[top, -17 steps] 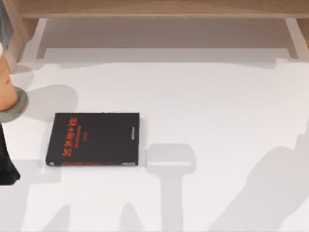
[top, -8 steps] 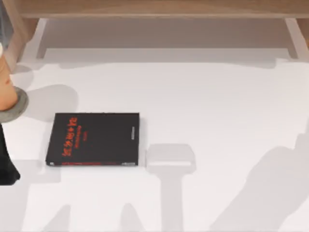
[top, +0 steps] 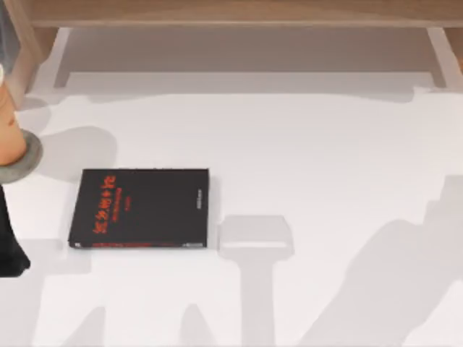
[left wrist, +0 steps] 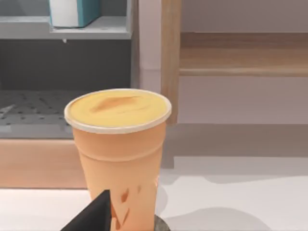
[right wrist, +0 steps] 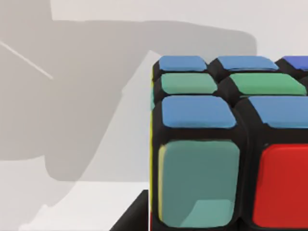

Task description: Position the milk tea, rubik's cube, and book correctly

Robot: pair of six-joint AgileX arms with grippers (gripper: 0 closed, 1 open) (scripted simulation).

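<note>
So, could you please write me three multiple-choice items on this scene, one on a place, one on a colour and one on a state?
1. Where does the milk tea stand?
A. on the grey coaster at the table's left edge
B. on the black book
C. on the table's right side

2. What colour is the lettering on the black book?
A. white
B. red
C. yellow

3. How does the black book lie?
A. open, pages up
B. standing on its spine
C. flat and closed on the white table

Answers:
1 A: in the top view the cup rises from the round coaster at the left edge.
2 B: red characters run along the cover's left side.
3 C: its cover faces up, flat on the table.

The left wrist view looks at the milk tea close up; the right wrist view has the rubik's cube close up.
</note>
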